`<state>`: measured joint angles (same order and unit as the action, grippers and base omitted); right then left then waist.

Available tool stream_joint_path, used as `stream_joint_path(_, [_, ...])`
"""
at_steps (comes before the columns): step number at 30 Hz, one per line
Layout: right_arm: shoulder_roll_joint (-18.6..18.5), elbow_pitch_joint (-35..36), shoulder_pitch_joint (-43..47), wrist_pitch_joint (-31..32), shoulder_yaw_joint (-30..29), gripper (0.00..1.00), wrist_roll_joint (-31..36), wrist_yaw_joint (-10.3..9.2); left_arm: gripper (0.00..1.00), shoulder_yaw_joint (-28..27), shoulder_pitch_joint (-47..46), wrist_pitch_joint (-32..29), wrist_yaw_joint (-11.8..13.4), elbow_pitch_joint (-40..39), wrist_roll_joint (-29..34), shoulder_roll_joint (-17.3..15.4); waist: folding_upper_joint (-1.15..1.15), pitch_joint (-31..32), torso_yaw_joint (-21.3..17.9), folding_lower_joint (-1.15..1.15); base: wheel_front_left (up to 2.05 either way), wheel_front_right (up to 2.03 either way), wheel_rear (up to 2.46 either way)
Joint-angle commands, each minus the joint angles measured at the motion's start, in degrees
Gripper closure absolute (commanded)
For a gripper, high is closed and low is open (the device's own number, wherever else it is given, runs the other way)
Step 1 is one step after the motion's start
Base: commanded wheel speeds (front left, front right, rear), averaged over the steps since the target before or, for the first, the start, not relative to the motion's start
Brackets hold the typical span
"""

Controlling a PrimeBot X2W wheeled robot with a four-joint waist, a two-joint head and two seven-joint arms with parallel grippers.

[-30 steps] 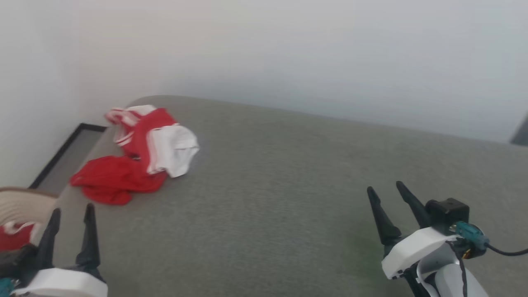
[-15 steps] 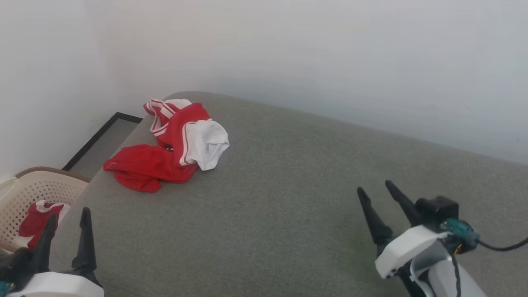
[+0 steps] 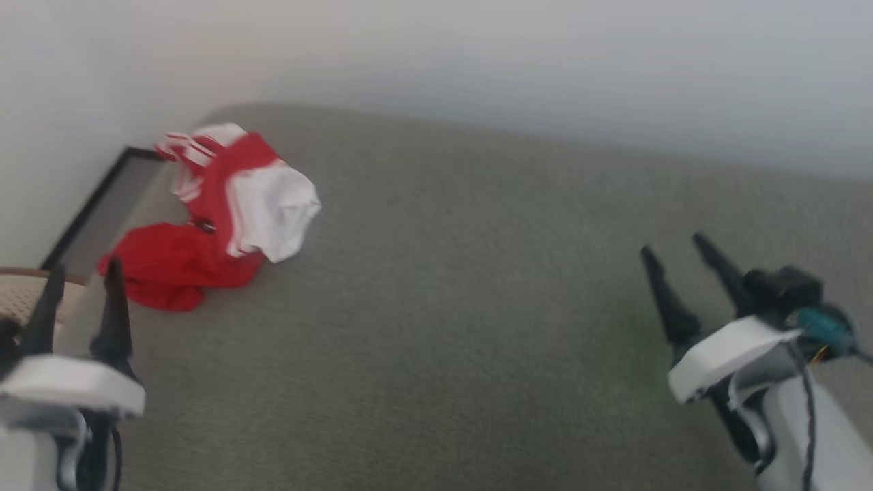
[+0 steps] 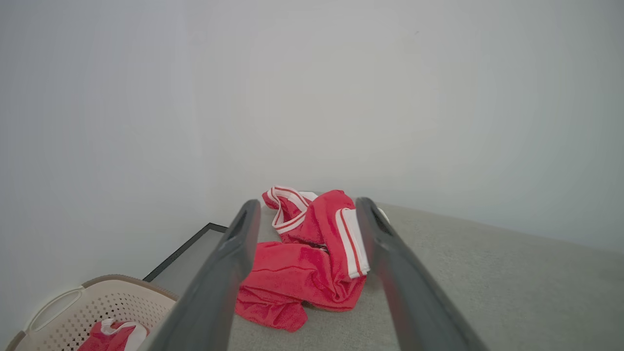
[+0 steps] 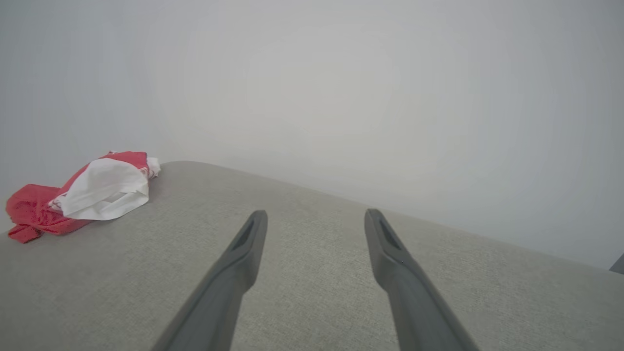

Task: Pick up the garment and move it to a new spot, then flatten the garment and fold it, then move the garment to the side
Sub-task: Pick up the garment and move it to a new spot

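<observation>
**Head view.** We see the garment (image 3: 211, 225), a red shirt with white sleeves and striped trim. It lies crumpled at the far left corner of a grey fabric surface (image 3: 443, 307), close to its rounded edge. The picture is slightly blurred. The left gripper (image 3: 85, 267) stands at the lower left with its two dark fingers apart and nothing between them. It is near the red lower part of the garment but not touching it. The right gripper (image 3: 672, 245) stands at the right, its fingers likewise apart and empty, well apart from the garment. Beside the left gripper we see the rim of a pale basket (image 3: 20, 293), off the edge of the surface. A dark-framed strip (image 3: 102, 204) runs along the foot of the pale wall (image 3: 477, 54) beyond the corner.

**Left wrist view.** The fingers of the left gripper (image 4: 307, 204) rise spread wide. We see the garment (image 4: 292, 273) between them, lying on the surface beyond their tips and untouched. Its striped collar lies on the far side, and a white sleeve with red stripes lies to the right. At the lower left stands the perforated basket (image 4: 97, 307), with a red-and-white cloth (image 4: 117, 334) inside.

**Right wrist view.** The fingers of the right gripper (image 5: 317, 214) stand spread above bare grey surface (image 5: 317, 292). The garment (image 5: 97, 190) lies at the far left, a white sleeve uppermost on the red cloth, well apart from the fingers.
</observation>
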<state>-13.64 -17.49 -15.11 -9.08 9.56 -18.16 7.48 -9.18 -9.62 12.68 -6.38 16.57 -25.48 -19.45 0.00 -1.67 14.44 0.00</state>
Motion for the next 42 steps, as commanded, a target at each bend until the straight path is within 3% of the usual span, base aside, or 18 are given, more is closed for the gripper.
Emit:
stream_joint_path(1, [-0.5, 0.7, -0.9, 0.3, -0.3, 0.00, 0.4, 0.03, 0.00, 0.5, -1.7, -0.2, -0.3, 0.8, 0.2, -0.6, 0.00, -4.3, -3.0, 0.00, 0.00, 0.00, 0.00])
stream_joint_path(7, [-2.2, 7.1, -3.6, 3.2, -2.8, 0.00, 2.1, 0.03, 0.00, 2.5, -14.2, -1.8, -0.9, 10.7, -1.5, -4.2, 0.00, -14.5, -6.5, 0.00, 0.00, 0.00, 0.00])
stream_joint_path(14, [-2.8, 13.2, -5.0, 5.5, -5.1, 0.00, 3.7, 0.03, 0.00, 5.6, -27.4, -5.3, -1.1, 24.4, -5.0, -5.8, 0.00, -22.6, -8.0, 0.00, 0.00, 0.00, 0.00])
stream_joint_path(22, [-3.0, 18.4, -6.1, 7.7, -5.8, 0.00, 4.8, 0.03, 0.00, 6.7, -39.1, -18.5, -1.1, 42.8, -10.4, -6.9, 0.00, -28.0, -9.0, 0.00, 0.00, 0.00, 0.00])
stream_joint_path(27, [-3.3, 20.4, -5.9, 8.9, -6.5, 0.00, 4.9, 0.03, 0.00, 7.6, -41.7, -27.5, 0.1, 52.8, -11.6, -5.3, 0.00, -29.2, -9.0, 0.00, 0.00, 0.00, 0.00])
stream_joint_path(31, [-3.1, 20.8, -5.7, 9.5, -6.8, 0.00, 5.3, 0.03, 0.00, 8.3, -42.3, -30.9, -0.1, 56.2, -12.1, -4.1, 0.00, -29.1, -8.7, 0.00, 0.00, 0.00, 0.00])
stream_joint_path(33, [-2.9, 20.7, -5.9, 9.5, -6.9, 0.00, 5.3, 0.02, 1.00, 8.8, -42.4, -30.4, -0.3, 56.6, -11.9, -4.1, 0.00, -28.7, -8.5, 0.00, 0.00, 0.00, 0.00])
stream_joint_path(42, [-2.6, 18.5, -5.4, 8.1, -7.3, 0.00, 4.4, 0.03, 1.00, 10.3, -46.1, -21.8, -0.8, 53.4, -10.3, -10.5, 0.00, -24.5, -7.7, 0.00, 0.00, 0.00, 0.00])
